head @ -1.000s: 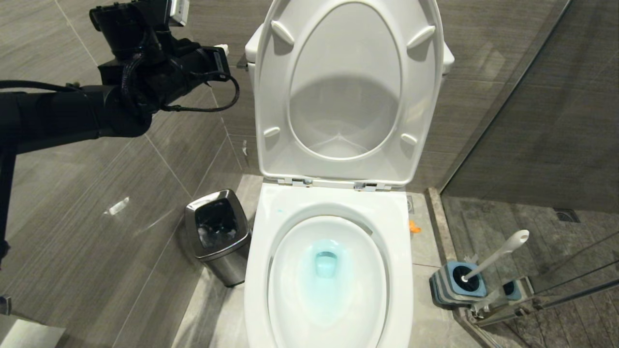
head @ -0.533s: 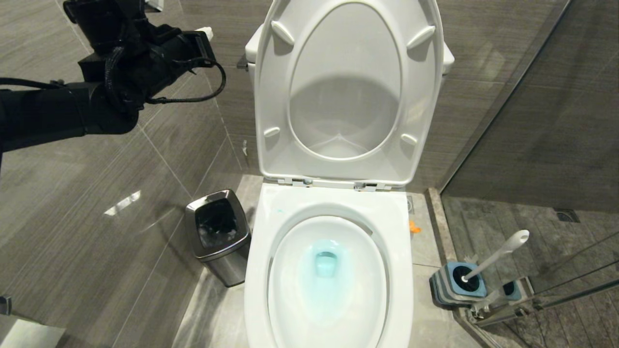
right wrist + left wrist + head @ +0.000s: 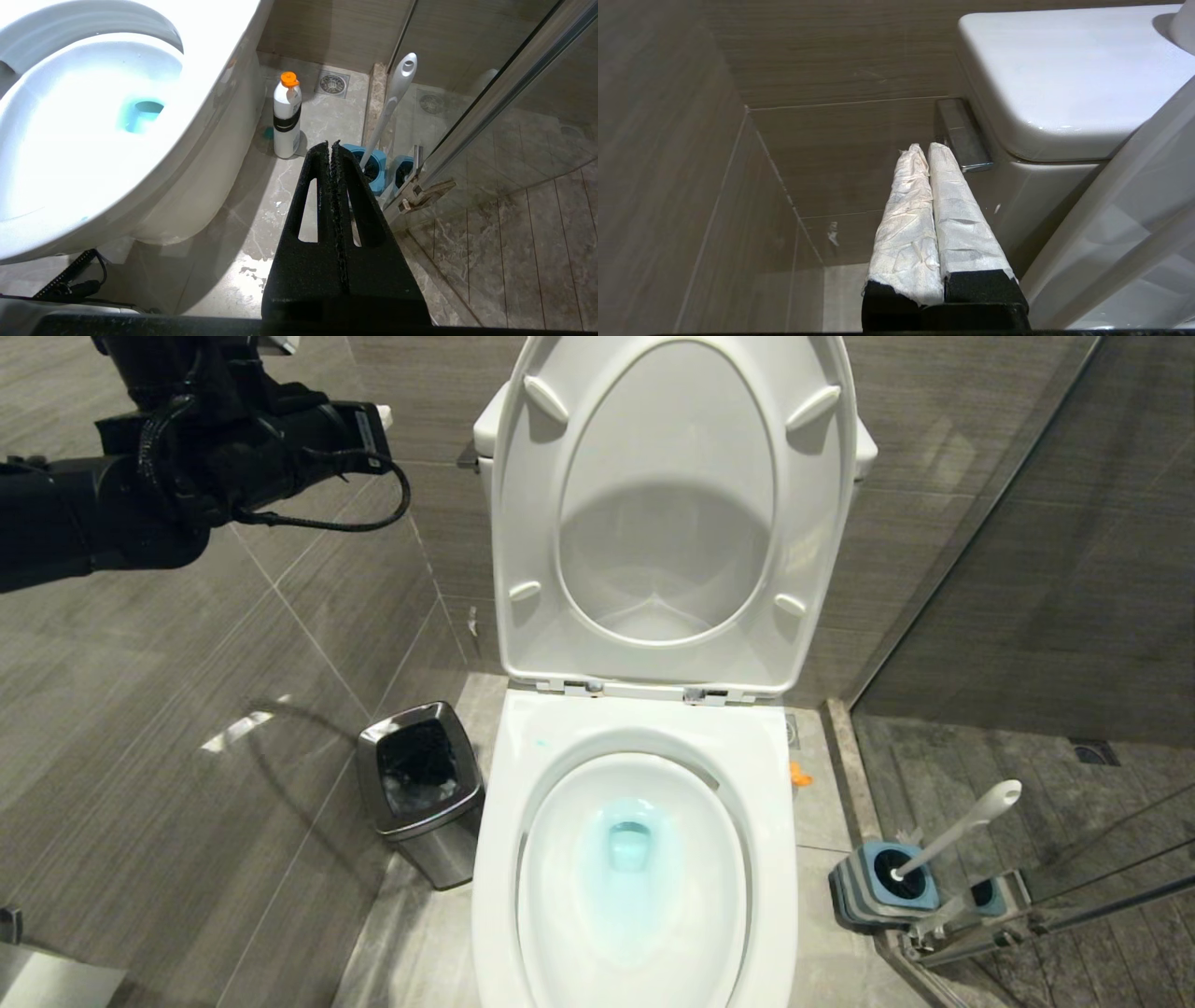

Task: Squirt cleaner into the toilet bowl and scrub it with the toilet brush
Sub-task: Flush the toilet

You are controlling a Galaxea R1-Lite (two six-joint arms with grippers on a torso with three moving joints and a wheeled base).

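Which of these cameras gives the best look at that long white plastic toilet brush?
The head view: the long white plastic toilet brush leans in its blue holder, unobstructed. The right wrist view hides its lower handle behind the right gripper. The left wrist view misses it.

Large grey-brown wood-grain wall tiles (image 3: 308,607) cover the left and far sides — glossy, catching streaks of light. A marbled beige stone floor (image 3: 420,943) lies near, and a clear glass shower partition (image 3: 1027,551) stands right.

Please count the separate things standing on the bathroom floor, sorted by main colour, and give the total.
White: 2, the toilet bowl and a bottle with an orange cap beside it
Steel: 1, the bin
Blue: 1, the holder, with the toilet brush standing in it
Total: 4
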